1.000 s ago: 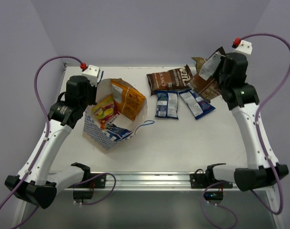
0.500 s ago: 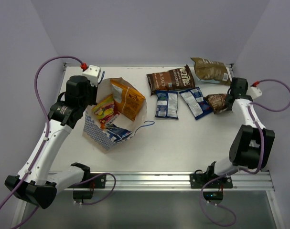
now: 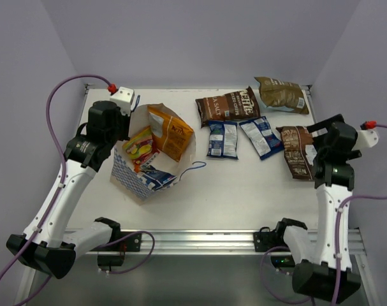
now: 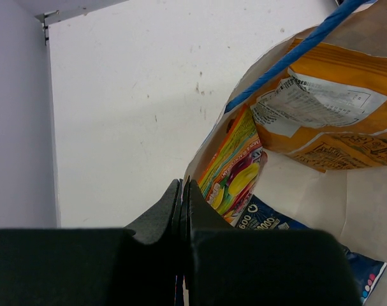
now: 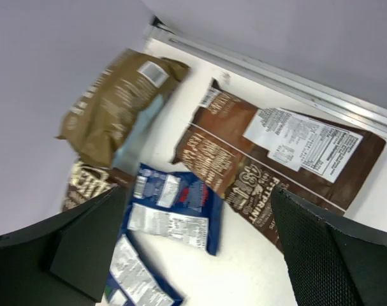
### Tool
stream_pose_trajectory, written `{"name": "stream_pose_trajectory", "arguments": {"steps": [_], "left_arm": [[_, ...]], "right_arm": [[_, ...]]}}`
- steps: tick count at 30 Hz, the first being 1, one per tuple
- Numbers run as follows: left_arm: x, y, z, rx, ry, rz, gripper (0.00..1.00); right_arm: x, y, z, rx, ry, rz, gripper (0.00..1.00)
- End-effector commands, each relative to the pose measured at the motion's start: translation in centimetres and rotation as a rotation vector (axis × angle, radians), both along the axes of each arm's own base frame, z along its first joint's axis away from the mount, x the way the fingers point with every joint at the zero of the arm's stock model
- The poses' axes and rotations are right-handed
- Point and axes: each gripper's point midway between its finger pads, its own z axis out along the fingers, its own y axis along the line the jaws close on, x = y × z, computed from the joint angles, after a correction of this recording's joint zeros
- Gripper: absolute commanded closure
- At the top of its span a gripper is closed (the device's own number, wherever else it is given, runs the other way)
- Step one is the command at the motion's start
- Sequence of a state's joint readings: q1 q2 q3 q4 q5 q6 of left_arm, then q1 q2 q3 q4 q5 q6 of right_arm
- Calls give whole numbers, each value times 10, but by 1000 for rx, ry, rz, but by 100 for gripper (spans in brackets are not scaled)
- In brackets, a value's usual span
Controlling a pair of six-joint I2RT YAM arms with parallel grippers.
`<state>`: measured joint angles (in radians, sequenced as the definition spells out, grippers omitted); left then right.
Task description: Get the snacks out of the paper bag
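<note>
Currently left fingers (image 4: 173,205) pinch the bag (image 3: 126,176) rim, three snacks (image 3: 171,134) inside; right fingers (image 5: 324,255) gape over the bench (image 3: 244,188), where three brown packets (image 3: 228,105) and two blue packets (image 3: 222,139) lie.

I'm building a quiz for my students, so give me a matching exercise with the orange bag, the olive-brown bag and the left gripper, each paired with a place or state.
Things:
1. orange bag
2. olive-brown bag
3. left gripper

Places or states:
A. far right corner of the table
B. shut on the rim of the paper bag
C. inside the paper bag

Pairs: 1-C, 2-A, 3-B
</note>
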<state>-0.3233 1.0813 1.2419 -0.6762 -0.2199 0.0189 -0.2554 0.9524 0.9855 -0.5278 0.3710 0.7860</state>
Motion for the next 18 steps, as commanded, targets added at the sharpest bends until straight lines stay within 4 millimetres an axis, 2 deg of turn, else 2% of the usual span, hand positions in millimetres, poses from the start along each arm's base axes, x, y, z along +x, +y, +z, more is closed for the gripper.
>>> {"name": "stream_pose_trajectory", "arguments": {"steps": [1, 2, 3, 5, 7, 8, 9, 10, 11, 12, 14, 15, 16, 17, 18], "left_arm": [[10, -5, 41, -51, -123, 0, 100], [10, -5, 41, -50, -122, 0, 100], [10, -5, 40, -47, -119, -1, 100], [10, -5, 38, -45, -112, 3, 100], [11, -5, 36, -43, -106, 3, 100], [11, -5, 36, -42, -105, 1, 100], [11, -5, 35, -41, -103, 1, 100], [12, -6, 36, -43, -104, 1, 100], [12, -7, 37, -45, -105, -3, 100], [13, -7, 38, -46, -108, -5, 100], [13, -7, 39, -47, -109, -6, 100], [13, -8, 39, -46, -109, -8, 100], [13, -8, 39, -44, -109, -14, 100], [13, -10, 39, -46, -106, -23, 100], [13, -11, 39, -48, -105, -31, 100]], "right_arm": [[-10, 16, 20, -1, -60, 73, 1], [-11, 22, 27, -16, -85, 106, 1], [-7, 29, 43, -49, -144, 157, 1], [2, 70, 80, -153, -265, 410, 1], [8, 131, 96, -245, -306, 742, 1], [8, 154, 112, -289, -349, 839, 1], [3, 198, 118, -313, -372, 1009, 1], [8, 221, 114, -375, -350, 1119, 1], [5, 242, 126, -409, -378, 1198, 1], [-6, 281, 131, -438, -417, 1333, 1], [-4, 323, 133, -534, -421, 1484, 1], [-17, 354, 132, -558, -438, 1597, 1], [-18, 367, 150, -647, -480, 1635, 2], [-10, 389, 134, -668, -426, 1693, 1], [-19, 410, 134, -696, -439, 1759, 1]]}}
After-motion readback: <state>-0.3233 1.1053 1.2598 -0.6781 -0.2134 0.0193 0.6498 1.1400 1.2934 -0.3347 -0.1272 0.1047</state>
